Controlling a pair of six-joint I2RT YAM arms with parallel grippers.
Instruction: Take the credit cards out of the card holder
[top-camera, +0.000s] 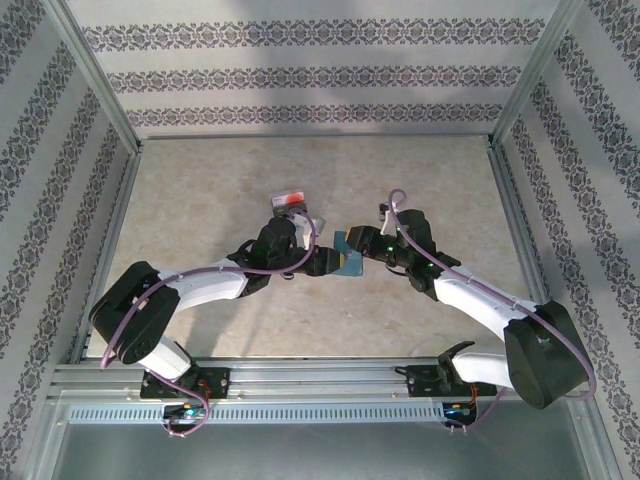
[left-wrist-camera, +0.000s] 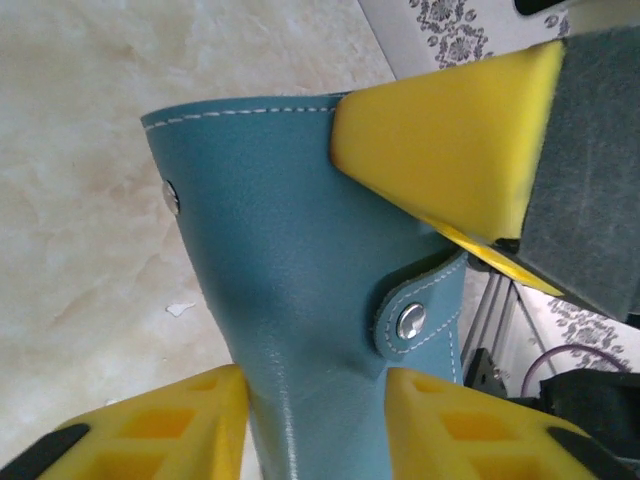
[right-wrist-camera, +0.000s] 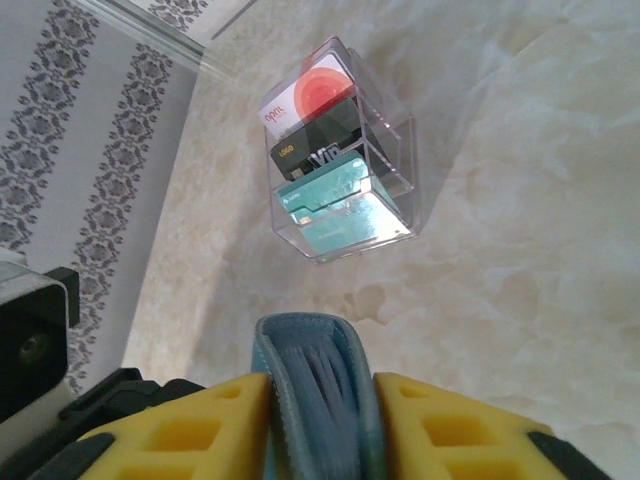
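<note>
Top external view has my two arms bent in toward each other over the middle of the table (top-camera: 200, 200). The card holder (top-camera: 348, 258) sits between my left hand (top-camera: 333, 264) and my right hand (top-camera: 368, 250).

Left wrist view looks along the slate-blue face of the holder. My left hand is set narrow, with its yellow fingers parted in front of the holder's lower part, not gripping its sides. The closure tab (left-wrist-camera: 420, 310) with its metal snap wraps over the holder's right edge, and white stitching runs along the top edge. One yellow finger of my right hand lies on the upper right corner, and a strip of its partner shows behind that same edge.

Right wrist view shows the holder edge-on, pinched between my right hand's two fingers, which are also narrow. I see its folded layers from above but cannot tell whether any card is inside.

The credit cards (right-wrist-camera: 318, 145) stand side by side in a clear box (right-wrist-camera: 395, 160) on the table, beyond the holder and apart from it. The white card (right-wrist-camera: 310, 95) with a red disc is farthest from me, then the black card (right-wrist-camera: 325, 150), then the teal card (right-wrist-camera: 320, 190) nearest. From above, the box lies just past my left hand, toward the table's far edge.
</note>
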